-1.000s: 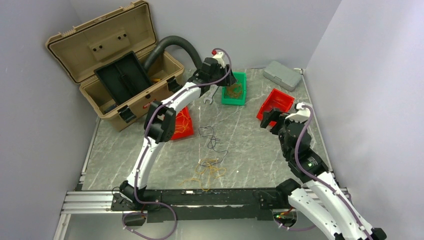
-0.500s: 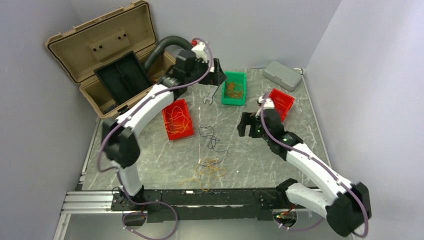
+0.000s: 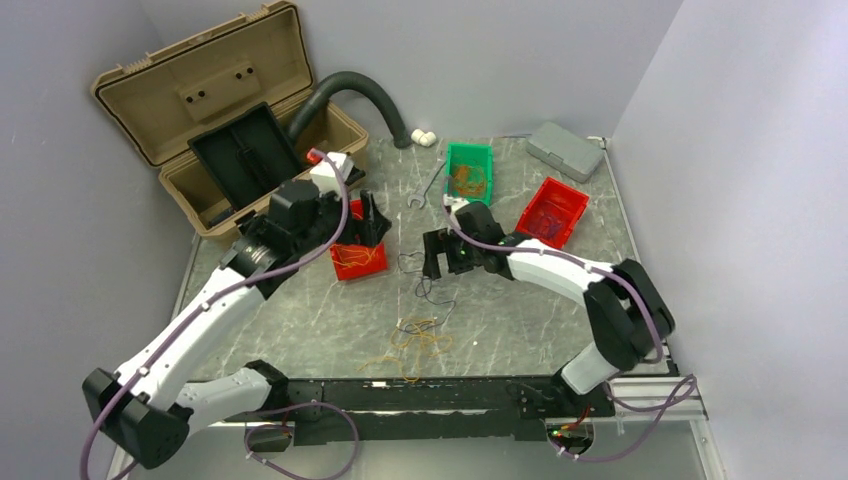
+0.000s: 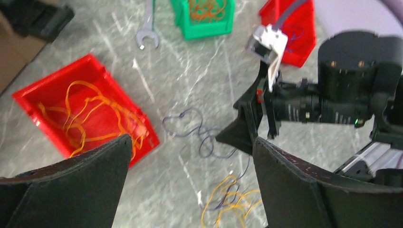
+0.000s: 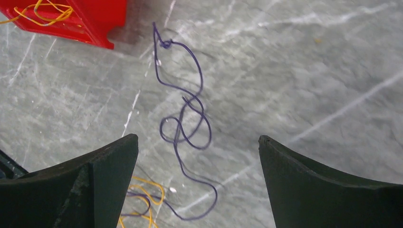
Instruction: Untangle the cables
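MARBLE WORKBENCH: A thin dark-purple wire (image 5: 179, 128) is seen lying in loose loops on the grey marbled tabletop (image 3: 520, 310). It lies directly beneath the right gripper (image 5: 196, 142), whose jaws are spread wide with nothing held. The left gripper (image 4: 192, 142) is likewise splayed and empty, and is poised above the red bin. Nearer the arm bases, a small tangle of yellow and orange wires (image 3: 415, 340) is spread on the stone. The purple strand's lower end appears to run into it (how tightly cannot be told). More orange strands (image 4: 90, 111) are stowed in the open red plastic bin (image 4: 51, 74) alongside. The wires are judged feather-light, limp and springy, apt to slide on the smooth stone and to drag their neighbours along. The best hold is judged to be the purple wire's free upper loop, well clear of the tangle, pinched low against the table.
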